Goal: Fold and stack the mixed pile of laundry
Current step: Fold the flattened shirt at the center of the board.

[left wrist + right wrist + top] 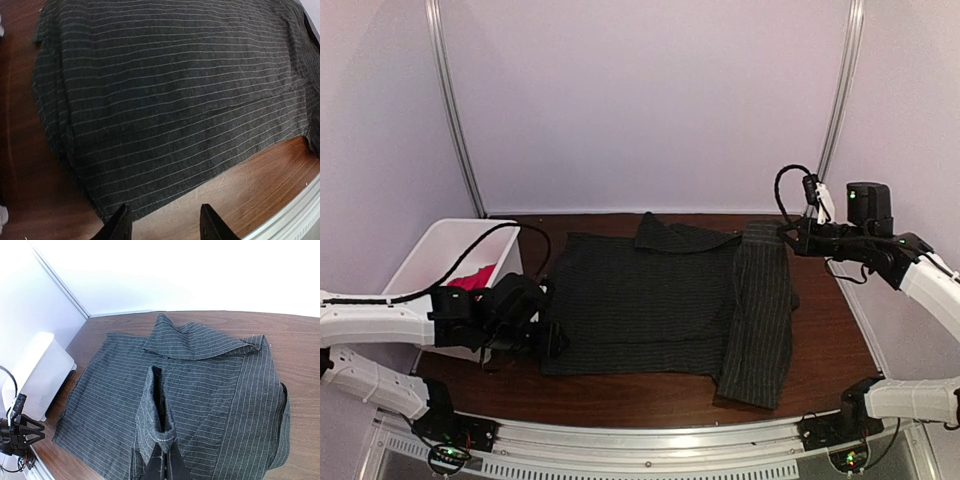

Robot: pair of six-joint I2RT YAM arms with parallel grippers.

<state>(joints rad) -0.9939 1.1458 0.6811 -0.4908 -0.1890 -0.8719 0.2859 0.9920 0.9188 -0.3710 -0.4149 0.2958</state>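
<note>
Here's the dark charcoal pinstriped collared button-up shirt (640, 300), spread flat across the middle of the brown wooden table (825, 330). A loose folded flap lies toward the back wall, and one side is folded in as a long strip down its right flank. It looks like light, limp cloth: it will sag from any pinch and probably slide on the wood. So I reckon corners, hem and cuff are the places to take it.

The right gripper (162, 464) is on just such a spot, clamped tight on a raised fold of striped cloth near the back right corner. The left gripper (165, 227) hangs just off the shirt's near left corner, fingers apart, nothing between them. The bright red short-sleeved T-shirt (472, 281) sits bunched in the white plastic bin (425, 250) at left.
</note>
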